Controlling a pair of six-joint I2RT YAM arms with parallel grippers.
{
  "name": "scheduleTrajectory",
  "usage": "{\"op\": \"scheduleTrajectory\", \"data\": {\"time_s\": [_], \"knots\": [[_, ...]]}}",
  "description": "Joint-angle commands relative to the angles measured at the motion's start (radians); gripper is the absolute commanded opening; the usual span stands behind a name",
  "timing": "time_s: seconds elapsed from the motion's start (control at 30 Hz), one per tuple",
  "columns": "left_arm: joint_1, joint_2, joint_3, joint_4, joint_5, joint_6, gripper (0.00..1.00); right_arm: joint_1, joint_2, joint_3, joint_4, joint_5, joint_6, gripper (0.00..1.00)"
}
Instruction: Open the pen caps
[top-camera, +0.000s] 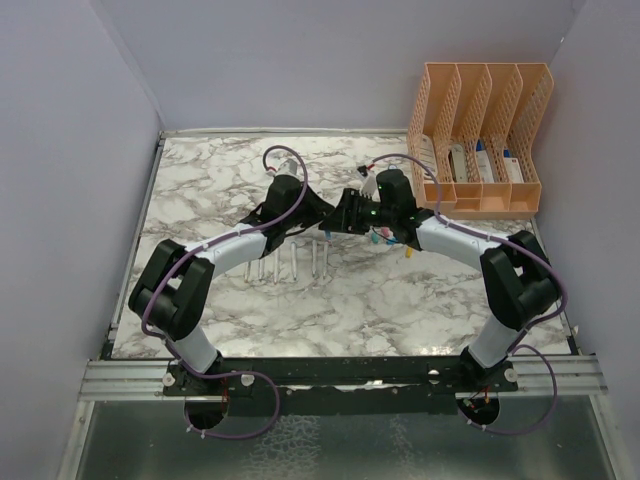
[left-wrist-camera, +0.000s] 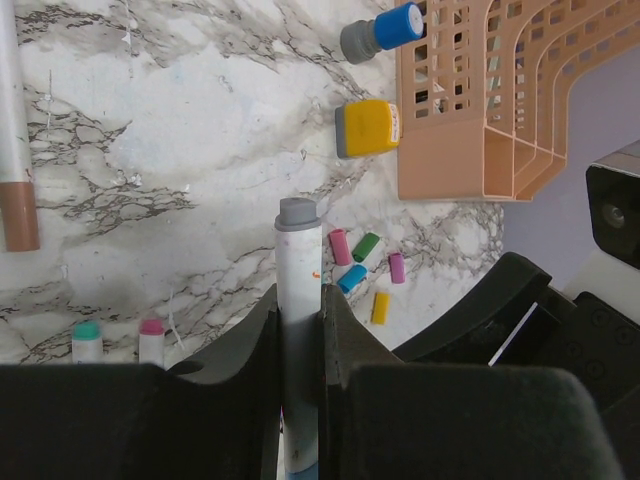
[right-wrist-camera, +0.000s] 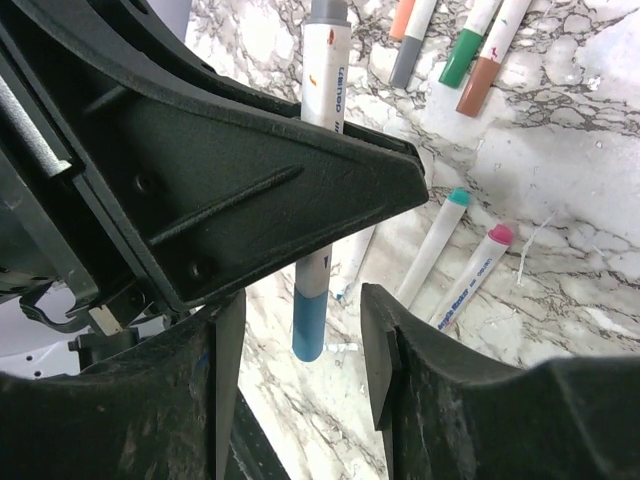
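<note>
Partway, five loose caps (left-wrist-camera: 352, 278) toward right edge: clamping pen (left-wrist-camera: 298, 262) in left gripper (left-wrist-camera: 300, 335), straddling blue cap (right-wrist-camera: 309, 325) with wide right gripper (right-wrist-camera: 302, 345).

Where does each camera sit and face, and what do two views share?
Top external: high behind the robot, looking down on the marble table; left arm and right arm show.
Left wrist: on the left arm, looking past the left hand, shut on a white pen, toward loose caps.
Right wrist: on the right arm, facing the left hand past the open right hand.
Shared: both wrist views show that pen.
</note>
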Motion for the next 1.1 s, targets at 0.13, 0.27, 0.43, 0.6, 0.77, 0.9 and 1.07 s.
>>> {"op": "scheduleTrajectory", "data": {"time_s": [0.13, 0.27, 0.43, 0.6, 0.77, 0.9, 1.07], "knots": [[-0.003, -0.009, 0.035, 0.017, -0.003, 0.008, 0.0, 0.006, -0.002, 0.012, -0.041, -0.033, -0.053, 0.45], [-0.004, -0.009, 0.037, 0.018, -0.004, 0.005, 0.0, 0.006, 0.005, 0.013, -0.039, -0.037, -0.059, 0.37], [-0.003, -0.006, 0.038, 0.021, -0.002, 0.002, 0.0, 0.006, 0.018, 0.021, -0.04, -0.047, -0.061, 0.31], [-0.004, -0.005, 0.04, 0.023, -0.003, 0.0, 0.0, 0.007, 0.028, 0.029, -0.034, -0.05, -0.06, 0.27], [-0.005, -0.002, 0.04, 0.025, -0.004, -0.001, 0.0, 0.007, 0.031, 0.032, -0.032, -0.055, -0.06, 0.18], [-0.004, 0.003, 0.045, 0.025, -0.008, -0.002, 0.0, 0.007, 0.033, 0.034, -0.033, -0.06, -0.061, 0.06], [-0.006, 0.018, 0.063, 0.024, -0.05, 0.006, 0.0, 0.007, 0.027, 0.035, -0.041, -0.068, -0.068, 0.01]]}}
